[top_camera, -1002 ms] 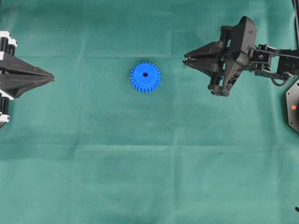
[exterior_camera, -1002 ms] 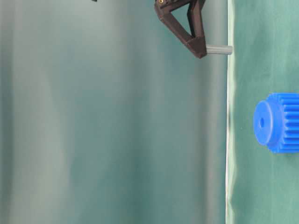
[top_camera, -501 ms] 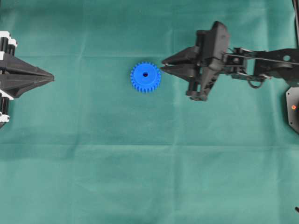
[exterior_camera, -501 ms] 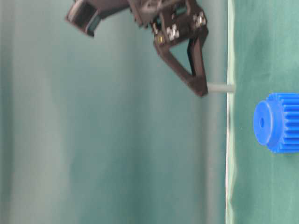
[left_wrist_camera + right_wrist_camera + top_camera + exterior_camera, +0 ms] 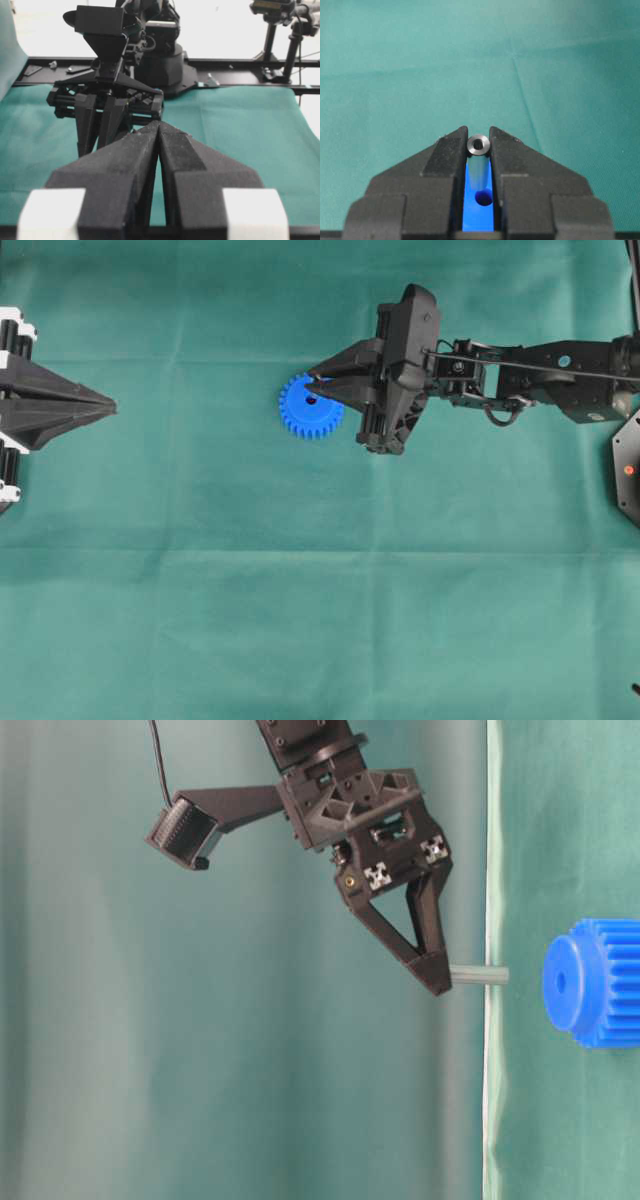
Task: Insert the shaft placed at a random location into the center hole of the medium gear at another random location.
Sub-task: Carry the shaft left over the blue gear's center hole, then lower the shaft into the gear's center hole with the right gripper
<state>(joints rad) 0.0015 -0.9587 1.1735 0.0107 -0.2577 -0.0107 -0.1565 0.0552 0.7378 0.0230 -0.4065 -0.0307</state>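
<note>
The medium gear is bright blue and lies flat on the green cloth, also seen side-on as the gear. My right gripper hovers over it, shut on the shaft, a short grey pin pointing down at the gear with a gap between them. In the right wrist view the shaft sits between the fingertips, its lower end just above the center hole in the blue face. My left gripper rests shut at the far left, holding nothing; in its own view the left gripper shows closed tips.
Green cloth covers the whole table. A black base with a red light sits at the right edge. The right arm stretches in from the right.
My right gripper has travelled left with the shaft, from well right of the gear to directly above it. The gear and left gripper have stayed put.
</note>
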